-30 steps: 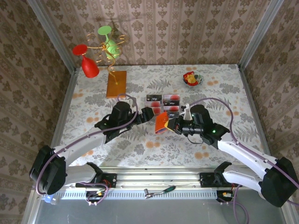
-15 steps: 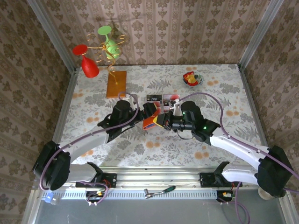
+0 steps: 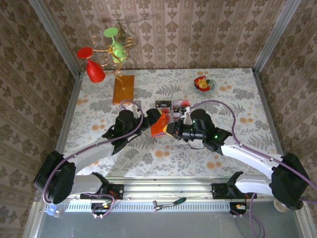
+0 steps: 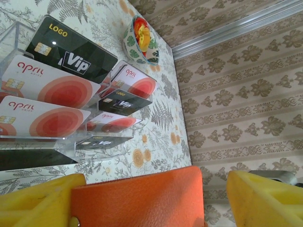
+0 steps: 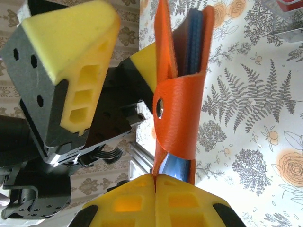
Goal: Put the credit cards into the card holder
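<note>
The orange card holder hangs upright above the table's middle, slightly spread, showing its grey-blue inside. My right gripper is shut on its lower edge. My left gripper straddles the holder with jaws open: one yellow finger touches the orange face, while the other finger stands clear of it. Several credit cards, red-and-white and black, lean in the clear tray just beyond.
A small bowl with colourful contents sits at the back right. An orange-brown wooden board lies at the back left, beside a wire stand holding red and green glasses. Patterned walls enclose the table.
My right gripper has carried the card holder leftward to my left gripper. The left jaws have narrowed around it.
</note>
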You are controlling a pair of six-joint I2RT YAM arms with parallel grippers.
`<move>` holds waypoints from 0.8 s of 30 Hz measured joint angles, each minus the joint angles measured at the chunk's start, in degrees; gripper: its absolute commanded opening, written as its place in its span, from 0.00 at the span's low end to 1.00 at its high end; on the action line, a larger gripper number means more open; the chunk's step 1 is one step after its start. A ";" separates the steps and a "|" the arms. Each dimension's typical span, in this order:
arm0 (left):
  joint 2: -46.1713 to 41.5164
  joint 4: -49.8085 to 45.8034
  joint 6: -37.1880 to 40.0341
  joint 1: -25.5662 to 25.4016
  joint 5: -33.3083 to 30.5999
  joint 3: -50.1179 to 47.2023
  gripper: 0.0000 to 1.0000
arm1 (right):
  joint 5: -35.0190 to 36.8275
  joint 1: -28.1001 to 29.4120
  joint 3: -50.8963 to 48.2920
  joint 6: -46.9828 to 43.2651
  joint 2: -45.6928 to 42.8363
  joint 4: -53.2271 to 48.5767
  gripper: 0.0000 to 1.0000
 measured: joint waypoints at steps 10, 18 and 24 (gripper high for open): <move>-1.60 0.48 -0.15 0.11 0.07 -1.88 0.59 | 0.94 -0.28 0.00 0.00 0.09 0.00 0.00; -2.32 0.46 -0.13 0.26 -0.02 -2.97 0.45 | 1.01 -0.44 -0.74 0.00 0.33 -0.07 0.00; -3.32 0.46 -0.13 0.52 -0.50 -3.30 0.27 | 1.22 -0.72 -1.55 0.02 0.63 -0.04 0.00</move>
